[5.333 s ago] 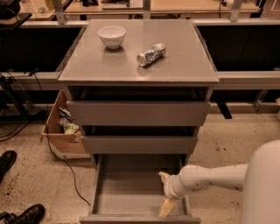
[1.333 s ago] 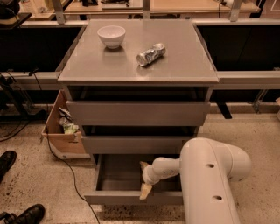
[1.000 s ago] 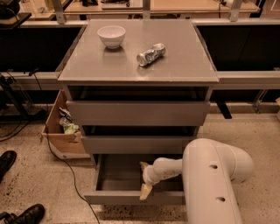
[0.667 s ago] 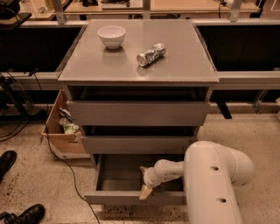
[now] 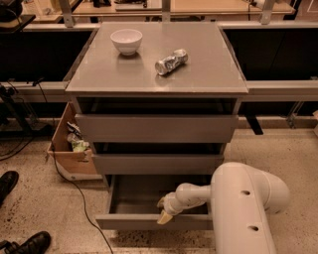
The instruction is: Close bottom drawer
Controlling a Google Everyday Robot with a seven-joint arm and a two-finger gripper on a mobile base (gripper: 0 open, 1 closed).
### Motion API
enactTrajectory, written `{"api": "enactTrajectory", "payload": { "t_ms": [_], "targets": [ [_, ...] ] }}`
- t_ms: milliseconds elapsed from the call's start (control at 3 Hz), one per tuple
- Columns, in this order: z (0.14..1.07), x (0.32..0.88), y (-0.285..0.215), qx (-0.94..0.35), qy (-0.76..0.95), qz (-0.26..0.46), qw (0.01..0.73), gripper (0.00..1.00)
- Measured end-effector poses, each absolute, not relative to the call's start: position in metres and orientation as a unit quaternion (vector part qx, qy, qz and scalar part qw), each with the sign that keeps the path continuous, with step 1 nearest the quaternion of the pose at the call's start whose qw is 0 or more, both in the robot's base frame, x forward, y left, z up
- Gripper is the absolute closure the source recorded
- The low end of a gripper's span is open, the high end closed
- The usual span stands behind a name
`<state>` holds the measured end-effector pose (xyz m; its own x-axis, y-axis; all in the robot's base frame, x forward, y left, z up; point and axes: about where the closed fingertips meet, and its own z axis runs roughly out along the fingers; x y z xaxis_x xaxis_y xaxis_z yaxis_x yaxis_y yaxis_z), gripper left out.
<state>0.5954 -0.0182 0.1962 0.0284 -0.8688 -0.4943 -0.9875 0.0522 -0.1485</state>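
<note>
Tool (image 5: 165,211), partly open, sits at the front edge of the bottom drawer (image 5: 144,222), half open at lower centre of frame. Stiff, apparently empty, probably light, the drawer should slide under a push on its flat, handleless front.

Robotics lab, workbenches (image 5: 198,7), floor cables (image 5: 83,208)

Warm, kinda dim light coming from overhead. The desk (image 5: 208,69) top picks up a soft sheen, the gaps above the drawers go near black, and the tool (image 5: 163,211) straddles the front wall of the shaded bottom drawer (image 5: 149,221).
</note>
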Motion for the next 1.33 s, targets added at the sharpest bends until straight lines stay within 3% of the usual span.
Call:
{"api": "enactTrajectory", "payload": {
  "t_ms": [333,667,1333],
  "targets": [
    [0.198,0.593,-0.018,-0.677,0.686,0.125,0.237,0.84],
    [0.203,0.6,-0.02,-0.677,0.685,0.12,0.241,0.8],
    [0.225,0.603,-0.029,-0.677,0.684,0.107,0.249,0.33]
  ]
}}
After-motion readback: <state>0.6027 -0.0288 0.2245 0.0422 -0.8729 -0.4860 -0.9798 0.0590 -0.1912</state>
